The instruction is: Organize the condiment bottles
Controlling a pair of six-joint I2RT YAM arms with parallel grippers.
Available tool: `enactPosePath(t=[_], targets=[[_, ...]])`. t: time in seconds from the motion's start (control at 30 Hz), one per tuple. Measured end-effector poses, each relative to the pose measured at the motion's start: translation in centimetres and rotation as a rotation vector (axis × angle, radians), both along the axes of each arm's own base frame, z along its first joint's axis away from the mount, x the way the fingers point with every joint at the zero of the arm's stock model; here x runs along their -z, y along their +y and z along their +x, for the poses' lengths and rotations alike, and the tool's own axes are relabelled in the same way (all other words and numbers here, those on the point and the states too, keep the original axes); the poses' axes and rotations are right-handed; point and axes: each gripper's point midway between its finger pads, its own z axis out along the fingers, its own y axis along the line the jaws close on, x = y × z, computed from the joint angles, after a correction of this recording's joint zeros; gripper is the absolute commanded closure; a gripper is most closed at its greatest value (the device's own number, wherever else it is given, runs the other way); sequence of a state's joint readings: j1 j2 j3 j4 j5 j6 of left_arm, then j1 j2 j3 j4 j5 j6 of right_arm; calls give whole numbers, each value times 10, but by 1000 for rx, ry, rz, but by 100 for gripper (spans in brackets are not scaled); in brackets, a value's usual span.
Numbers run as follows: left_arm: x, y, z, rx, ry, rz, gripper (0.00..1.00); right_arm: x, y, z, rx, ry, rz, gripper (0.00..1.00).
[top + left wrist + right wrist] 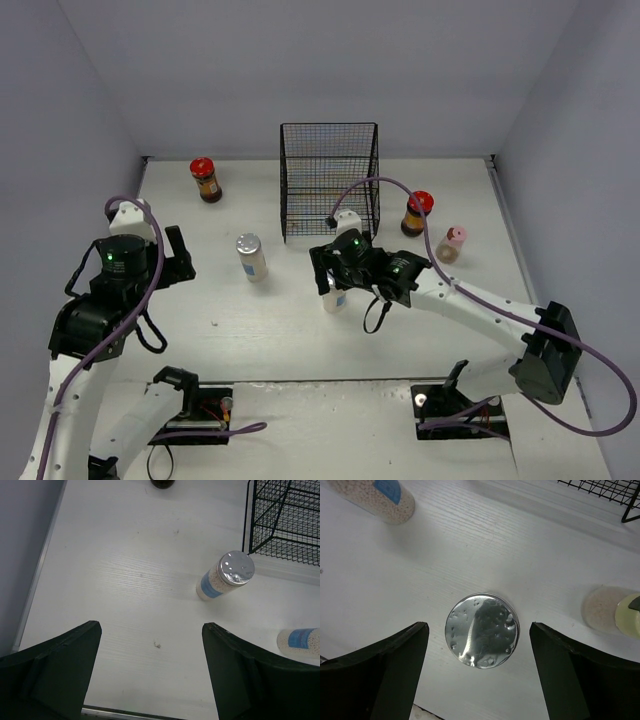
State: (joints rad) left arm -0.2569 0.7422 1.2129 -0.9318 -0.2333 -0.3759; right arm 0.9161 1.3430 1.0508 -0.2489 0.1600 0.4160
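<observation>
Condiment bottles stand scattered on the white table (300,350). Left gripper (151,627) hangs spread and empty near one pale silver-capped, blue-labelled bottle (225,575). Right gripper (479,626), also spread, straddles the second silver-capped bottle (482,630): descend centred, then pinch below the cap. Only the right wrist view shows the yellow-green-capped bottle (612,611) just beside it.

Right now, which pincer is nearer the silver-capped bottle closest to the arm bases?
Right. The right pincer is directly over that bottle, its cap centred between the open jaws. The left pincer, also open, is well off to the bottle's left, past the other silver-capped bottle.
</observation>
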Motion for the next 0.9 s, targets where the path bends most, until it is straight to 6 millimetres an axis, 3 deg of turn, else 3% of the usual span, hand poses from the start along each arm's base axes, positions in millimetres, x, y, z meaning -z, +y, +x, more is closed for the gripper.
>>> enactPosePath(t=[0.43, 0.73, 0.83, 0.87, 0.9], targets=[[9, -3, -2, 16, 17, 2, 17, 16, 5, 1, 87, 19, -16, 23], [9, -5, -3, 26, 16, 3, 17, 21, 1, -1, 125, 17, -34, 38], [9, -5, -4, 28, 14, 3, 17, 21, 0, 0, 137, 12, -34, 61], [9, -6, -4, 30, 13, 4, 17, 21, 0, 0, 138, 11, -35, 77], [9, -6, -4, 29, 12, 5, 17, 21, 0, 0, 137, 10, -35, 83]])
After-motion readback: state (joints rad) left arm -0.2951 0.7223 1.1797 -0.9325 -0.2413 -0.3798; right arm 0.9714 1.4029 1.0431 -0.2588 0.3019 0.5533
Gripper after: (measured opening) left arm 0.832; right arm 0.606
